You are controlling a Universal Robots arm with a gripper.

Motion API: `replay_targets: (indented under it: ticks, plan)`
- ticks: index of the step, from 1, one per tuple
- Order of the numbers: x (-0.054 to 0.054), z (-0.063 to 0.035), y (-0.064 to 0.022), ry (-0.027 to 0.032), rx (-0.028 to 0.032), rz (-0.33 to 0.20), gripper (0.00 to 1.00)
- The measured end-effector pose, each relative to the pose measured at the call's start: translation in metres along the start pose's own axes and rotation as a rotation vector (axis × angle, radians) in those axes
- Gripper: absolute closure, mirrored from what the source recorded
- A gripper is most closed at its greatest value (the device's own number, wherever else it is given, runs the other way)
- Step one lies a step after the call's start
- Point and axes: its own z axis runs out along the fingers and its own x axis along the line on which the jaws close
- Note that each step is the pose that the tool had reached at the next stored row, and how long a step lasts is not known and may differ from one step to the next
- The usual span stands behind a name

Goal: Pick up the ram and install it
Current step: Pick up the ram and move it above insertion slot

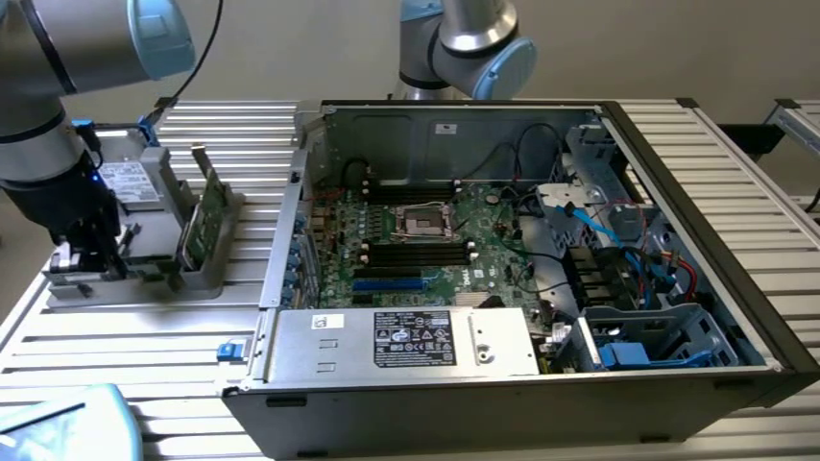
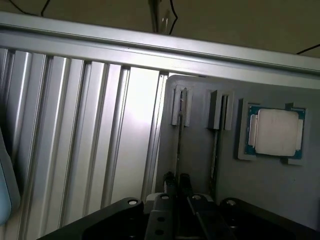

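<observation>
As I watch via wrist cam, gripper (image 2: 177, 178) pinches the ram (image 2: 180, 135), edge-on in its gray holder (image 2: 196, 150). CPU (image 2: 276, 132) sits nearby.

Arm low, gripper (image 2: 177, 177) pointing down, clamping ram (image 2: 179, 131).

Arm (image 1: 45, 106) ran off the exterior view's top edge. Gripper (image 2: 177, 181) body was cropped by the wrist view's edge. Ram (image 2: 179, 135) sat edge-on, chips hidden. Power supply label (image 1: 414, 338) print was too small to read.
</observation>
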Motion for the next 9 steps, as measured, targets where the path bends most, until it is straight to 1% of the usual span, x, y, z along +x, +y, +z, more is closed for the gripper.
replay_targets:
  ticks: [3, 7, 9]
  plan:
    - [0.0, -0.0068, 0.0005, -0.0001, -0.0009, 0.0, 0.86]
    - [0.0, -0.0202, 0.0006, -0.0005, -0.0036, 0.0, 0.86]
    - [0.0, -0.0275, -0.0004, -0.0008, -0.006, 0.0, 0.86]
